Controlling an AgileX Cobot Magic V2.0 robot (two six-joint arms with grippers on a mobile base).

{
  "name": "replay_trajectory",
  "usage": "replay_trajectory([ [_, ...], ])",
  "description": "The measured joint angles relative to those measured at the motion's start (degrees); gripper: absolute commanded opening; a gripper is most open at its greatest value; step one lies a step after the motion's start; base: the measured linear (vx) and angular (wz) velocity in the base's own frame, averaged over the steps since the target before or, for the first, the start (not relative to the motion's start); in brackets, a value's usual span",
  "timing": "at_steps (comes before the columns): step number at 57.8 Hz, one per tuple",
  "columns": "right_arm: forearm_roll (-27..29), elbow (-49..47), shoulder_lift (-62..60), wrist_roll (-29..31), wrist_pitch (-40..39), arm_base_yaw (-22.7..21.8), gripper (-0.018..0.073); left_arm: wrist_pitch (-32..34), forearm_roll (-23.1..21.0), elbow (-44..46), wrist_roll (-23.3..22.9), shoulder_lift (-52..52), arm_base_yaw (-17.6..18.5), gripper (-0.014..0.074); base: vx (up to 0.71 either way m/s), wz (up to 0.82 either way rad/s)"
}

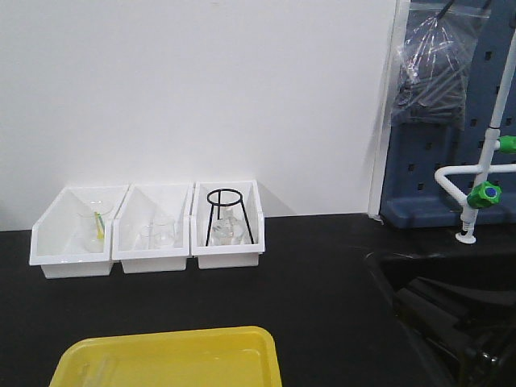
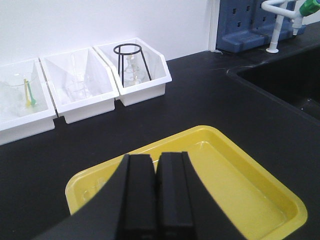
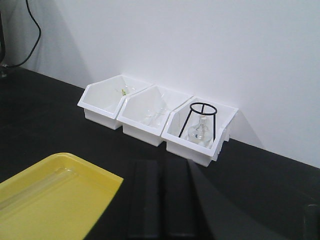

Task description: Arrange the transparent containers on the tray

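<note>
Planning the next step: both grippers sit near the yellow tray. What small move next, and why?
Probably open the left gripper and ease it toward the middle white bin. It and the right gripper are shut and empty, one test tube seems to lie in the yellow tray, and slim clear glass appears to lean in that bin, though faintly.

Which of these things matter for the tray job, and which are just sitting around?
Job: shallow yellow plastic tray; slim clear glass tube lying in it.
Bystanders: three white plastic bins holding beakers, a flask and a black wire tripod; white tap with green handles; blue pegboard; sink.
</note>
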State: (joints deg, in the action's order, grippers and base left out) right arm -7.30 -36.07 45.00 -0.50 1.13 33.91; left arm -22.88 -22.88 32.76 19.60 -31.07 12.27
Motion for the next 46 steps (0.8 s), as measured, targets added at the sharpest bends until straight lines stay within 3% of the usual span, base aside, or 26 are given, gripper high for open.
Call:
replay_trajectory([
  [11,0.0,0.11,0.0,0.0,-0.05,0.0,-0.0011,1.16,1.06,-0.21,0.0,0.0,0.0,-0.0003,0.0,0.0],
  [17,0.0,0.11,0.0,0.0,-0.05,0.0,-0.0011,5.63,6.15,-2.6,-0.56,0.82,0.0,-0.0003,0.0,0.0],
  [25,0.0,0.11,0.0,0.0,-0.05,0.0,-0.0011,13.44,14.39,-11.99,-5.41,8.38,-0.75,-0.0003,0.0,0.0],
  [31,0.0,0.11,0.0,0.0,-0.05,0.0,-0.0011,15.85,15.93,-20.02,-6.56,16.36,-4.51,-0.0003,0.0,0.0],
  [38,0.0,0.11,0.0,0.0,-0.05,0.0,-0.0011,16.35,16.25,-29.03,-6.9,27.65,-11.84,-0.0003,0.0,0.0],
  [46,0.0,0.11,0.0,0.0,-0.05,0.0,-0.0011,16.51,16.36,-34.07,-7.11,31.45,-16.33,-0.0003,0.0,0.0],
])
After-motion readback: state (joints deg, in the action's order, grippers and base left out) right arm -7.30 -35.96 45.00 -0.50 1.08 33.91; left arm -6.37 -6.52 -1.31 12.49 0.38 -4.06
